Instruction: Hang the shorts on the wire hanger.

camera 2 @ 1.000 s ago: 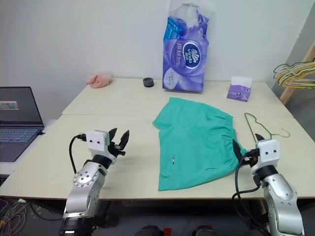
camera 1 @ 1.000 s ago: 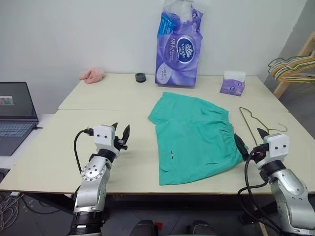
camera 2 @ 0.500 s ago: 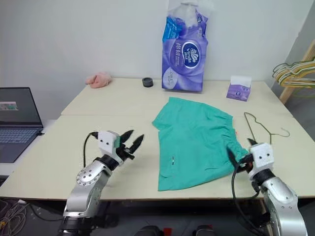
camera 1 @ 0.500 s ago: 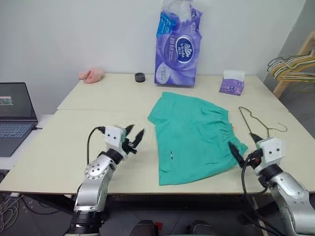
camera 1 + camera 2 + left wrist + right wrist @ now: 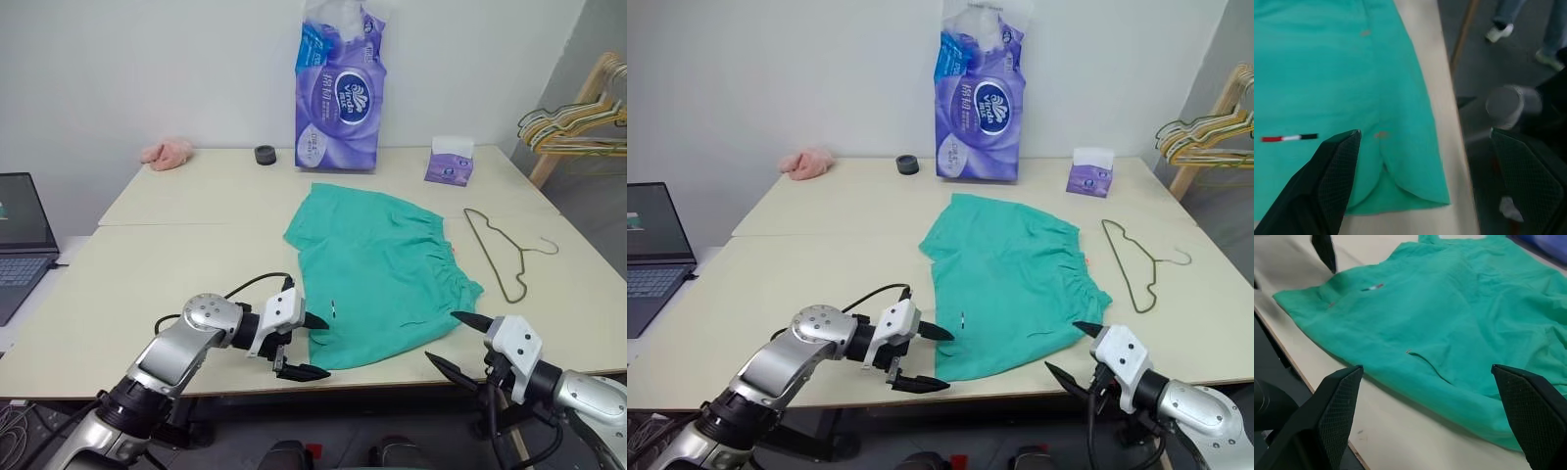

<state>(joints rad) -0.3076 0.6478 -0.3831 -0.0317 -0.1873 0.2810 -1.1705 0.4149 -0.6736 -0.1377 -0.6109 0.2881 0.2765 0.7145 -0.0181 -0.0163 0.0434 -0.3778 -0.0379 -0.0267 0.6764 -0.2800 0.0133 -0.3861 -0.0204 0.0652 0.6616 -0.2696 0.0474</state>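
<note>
Cream table (image 5: 147, 264), both my grippers spread wide and holding nothing at the near hem of the shorts (image 5: 377, 269).
Near the shorts' front-left corner my left gripper (image 5: 306, 346) should pinch only the hem; my right gripper (image 5: 458, 340) waits off their front-right corner. Beyond that, just right of the shorts, lies the wire hanger (image 5: 502, 253), untouched.

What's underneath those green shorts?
The shorts lie flat on the pale table, which shows all around them. Whatever might lie beneath the fabric is covered. The wire hanger lies beside them, apart.
</note>
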